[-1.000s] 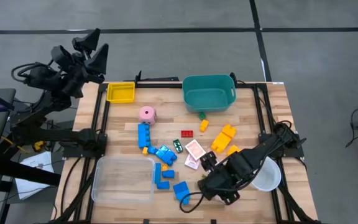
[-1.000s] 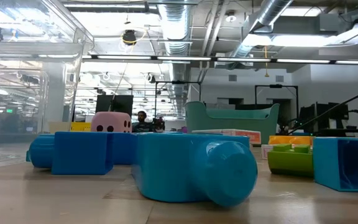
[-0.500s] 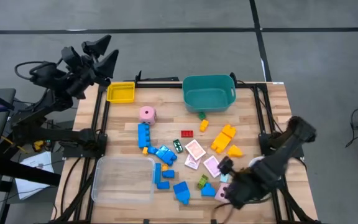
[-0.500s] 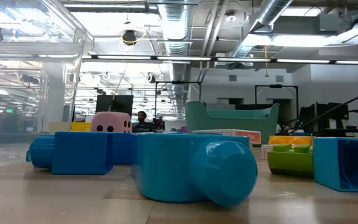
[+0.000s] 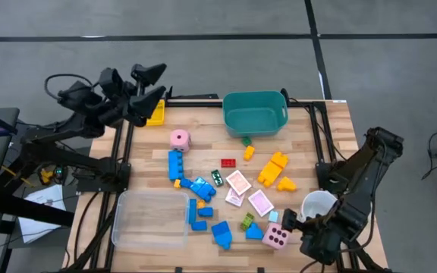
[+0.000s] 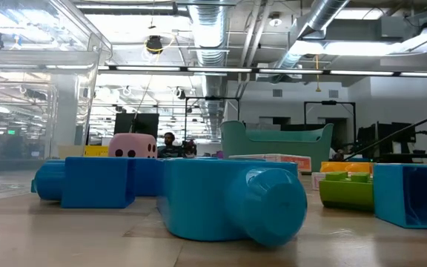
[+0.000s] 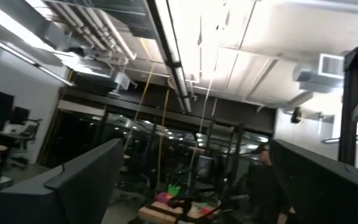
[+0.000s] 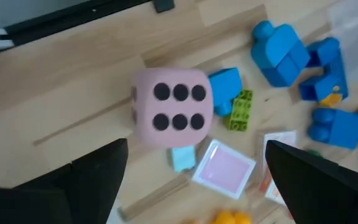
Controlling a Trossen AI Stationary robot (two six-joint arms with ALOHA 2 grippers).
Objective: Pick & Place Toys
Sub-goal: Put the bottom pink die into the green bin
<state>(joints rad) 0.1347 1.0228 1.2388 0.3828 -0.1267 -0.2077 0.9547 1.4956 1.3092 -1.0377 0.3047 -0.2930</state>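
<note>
Many toys lie on the wooden table: blue blocks (image 5: 199,188), yellow blocks (image 5: 273,167), a red block (image 5: 227,162), a green block (image 5: 246,221) and pink-white cards (image 5: 238,182). One pink die (image 5: 179,139) sits at the far left. A second pink die (image 5: 277,237) rests near the front edge, six dots up (image 8: 173,107). My right gripper (image 5: 307,236) hangs open just right of this die, pointing down, and touches nothing (image 8: 194,155). My left gripper (image 5: 156,85) is open, raised above the table's far left corner; its wrist view (image 7: 197,155) shows only the room.
A teal tub (image 5: 255,114) stands at the far middle. The yellow tray (image 5: 149,115) sits partly under my left gripper. A clear tray (image 5: 150,220) is at the near left, and a white cup (image 5: 317,205) at the near right beside my right arm. Blue blocks (image 6: 228,199) fill the low view.
My right gripper has swung from above the blocks at the near middle toward the table's near right corner, sinking and rolling; the pink die and the cup now show beside it. My left gripper has moved from beyond the table's far left corner to over the yellow tray.
</note>
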